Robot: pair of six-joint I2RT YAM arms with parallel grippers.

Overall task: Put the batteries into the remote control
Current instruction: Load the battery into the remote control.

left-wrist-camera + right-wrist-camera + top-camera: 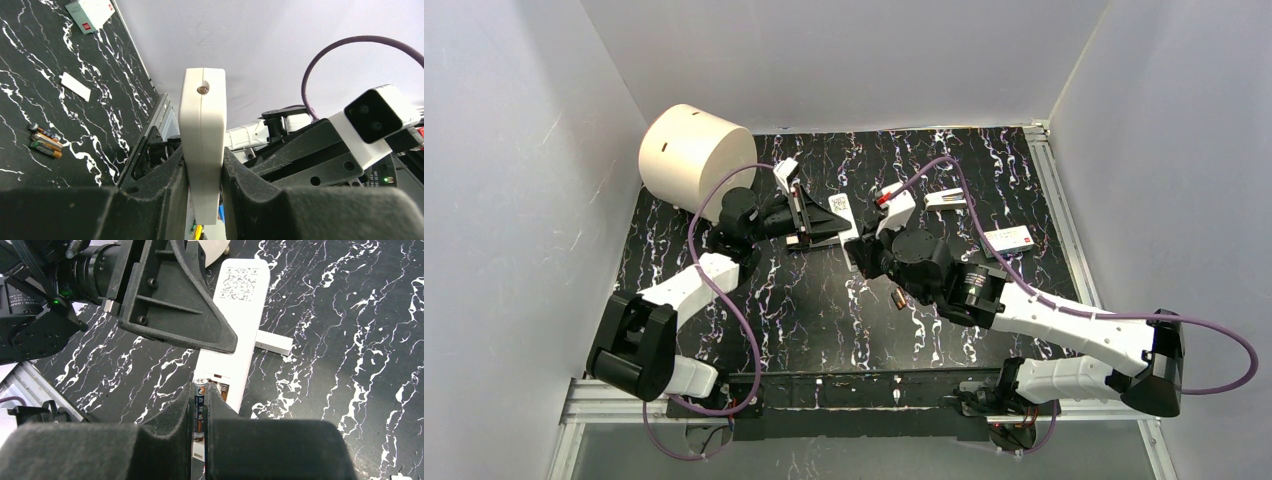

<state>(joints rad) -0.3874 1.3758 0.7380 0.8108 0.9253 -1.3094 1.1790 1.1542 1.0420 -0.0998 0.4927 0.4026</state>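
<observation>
The remote control [202,125] is clamped in the left gripper [204,162]. A battery [200,412] is pinched in the right gripper [200,392].

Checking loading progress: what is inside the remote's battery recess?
Only a brownish sliver of the remote control recess shows; the right gripper and its battery cover the rest.

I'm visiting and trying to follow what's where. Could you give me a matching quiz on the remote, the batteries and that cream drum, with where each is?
1 remote control
2 single battery
3 loose batteries
4 cream drum

a side by side on the table
b far left corner
c clamped in the left gripper
d pinched in the right gripper

Pairs: 1-c, 2-d, 3-a, 4-b
</observation>
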